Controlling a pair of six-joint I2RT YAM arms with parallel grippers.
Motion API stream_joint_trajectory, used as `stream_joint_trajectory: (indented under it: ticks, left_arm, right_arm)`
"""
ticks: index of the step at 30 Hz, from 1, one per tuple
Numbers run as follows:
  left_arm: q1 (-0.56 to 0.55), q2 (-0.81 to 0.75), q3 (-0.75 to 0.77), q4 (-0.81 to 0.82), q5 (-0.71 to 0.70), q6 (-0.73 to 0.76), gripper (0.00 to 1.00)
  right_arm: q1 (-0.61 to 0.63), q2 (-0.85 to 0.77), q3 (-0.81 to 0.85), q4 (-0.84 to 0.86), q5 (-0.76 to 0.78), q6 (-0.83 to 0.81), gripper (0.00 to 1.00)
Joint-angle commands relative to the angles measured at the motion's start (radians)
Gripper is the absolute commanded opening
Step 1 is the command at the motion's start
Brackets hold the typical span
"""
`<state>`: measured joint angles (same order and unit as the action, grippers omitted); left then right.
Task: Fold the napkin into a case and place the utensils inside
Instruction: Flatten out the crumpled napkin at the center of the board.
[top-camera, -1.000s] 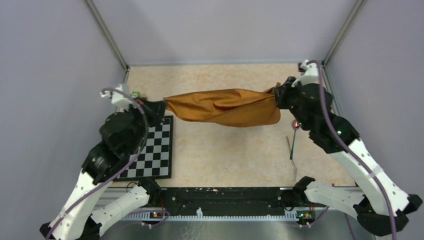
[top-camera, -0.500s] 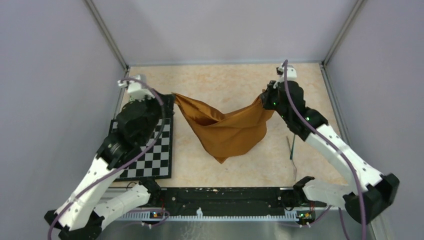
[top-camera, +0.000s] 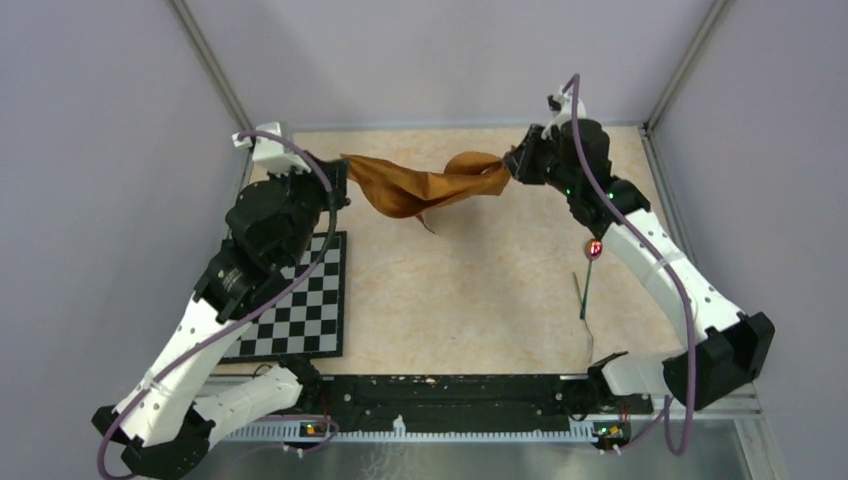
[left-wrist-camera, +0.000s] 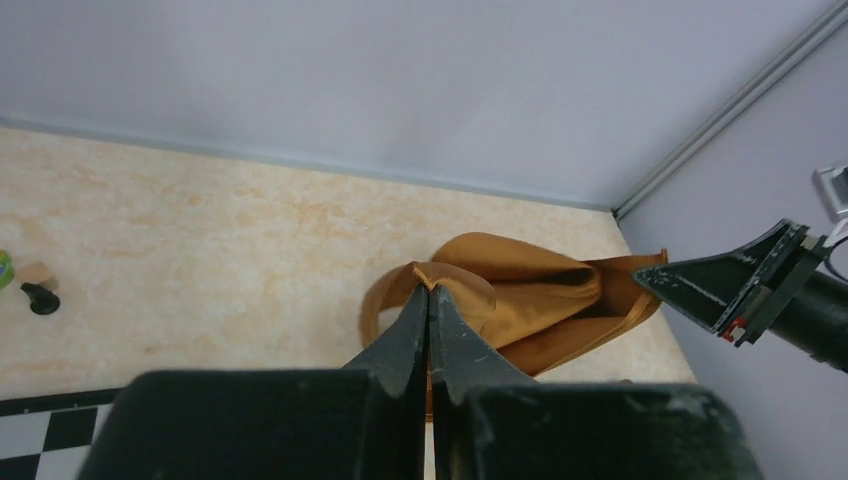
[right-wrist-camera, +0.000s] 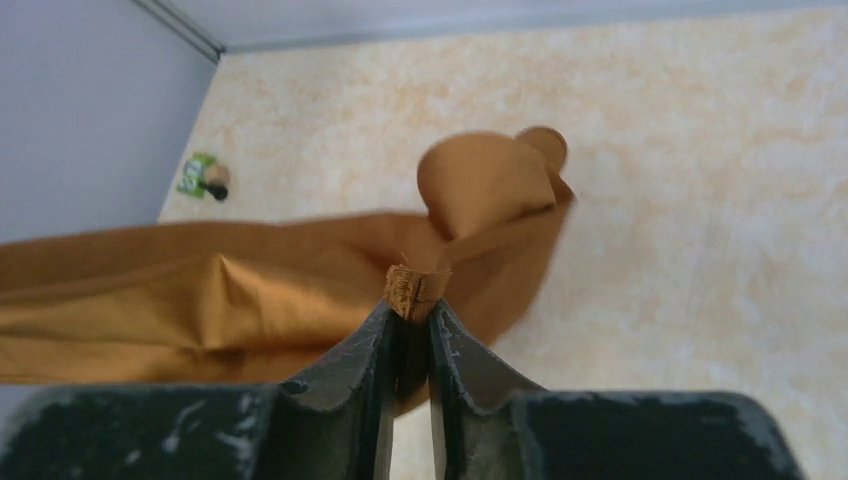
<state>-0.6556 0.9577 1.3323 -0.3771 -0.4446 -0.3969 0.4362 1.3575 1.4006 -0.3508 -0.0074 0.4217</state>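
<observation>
The rust-orange napkin (top-camera: 420, 185) hangs slack in the air between my two grippers near the far edge of the table. My left gripper (top-camera: 343, 165) is shut on its left corner, seen pinched at the fingertips in the left wrist view (left-wrist-camera: 428, 290), with the napkin (left-wrist-camera: 540, 295) beyond. My right gripper (top-camera: 508, 163) is shut on the right corner, seen in the right wrist view (right-wrist-camera: 411, 300), where the napkin (right-wrist-camera: 200, 300) stretches to the left. One utensil (top-camera: 588, 275), with an iridescent head and a thin dark handle, lies on the table at the right.
A black-and-white checkered mat (top-camera: 300, 300) lies at the near left, partly under my left arm. A small green toy (right-wrist-camera: 204, 178) sits at the far left of the table, also in the left wrist view (left-wrist-camera: 8, 272). Enclosure walls stand close behind.
Both grippers have moved toward the far edge with the napkin; its hanging middle, which drooped low half a second ago, is now bunched up and higher.
</observation>
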Motion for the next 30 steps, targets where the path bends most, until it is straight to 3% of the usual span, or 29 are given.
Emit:
stream_joint_trajectory:
  ticks: [1,7,11,13,20,24,26,30]
  left_arm:
    - [0.003,-0.071,-0.167,-0.044,0.071,-0.097,0.00]
    - [0.003,-0.165,-0.530,-0.129,0.244,-0.327,0.00]
    - [0.003,-0.198,-0.698,-0.111,0.349,-0.435,0.00]
    - [0.003,-0.196,-0.738,-0.091,0.388,-0.462,0.00]
    - [0.003,-0.183,-0.755,-0.092,0.402,-0.465,0.00]
    - [0.003,-0.187,-0.742,-0.099,0.391,-0.455,0.00]
    - [0.003,-0.186,-0.740,-0.102,0.387,-0.450,0.00]
    - [0.003,-0.190,-0.748,-0.101,0.383,-0.453,0.00]
  right_arm:
    - [0.002,-0.117,-0.258,0.020,-0.052,0.053,0.23]
    - [0.003,-0.199,-0.544,0.040,-0.113,0.109,0.50]
    - [0.004,-0.169,-0.611,0.059,-0.086,0.141,0.57]
    - [0.001,-0.128,-0.610,0.044,-0.034,0.197,0.69]
    - [0.003,-0.008,-0.636,0.122,0.073,0.342,0.70]
    - [0.078,0.109,-0.493,-0.030,0.244,0.271,0.70]
    - [0.108,0.170,-0.412,-0.126,0.339,0.311,0.70]
    - [0.110,0.247,-0.377,-0.174,0.363,0.362,0.67]
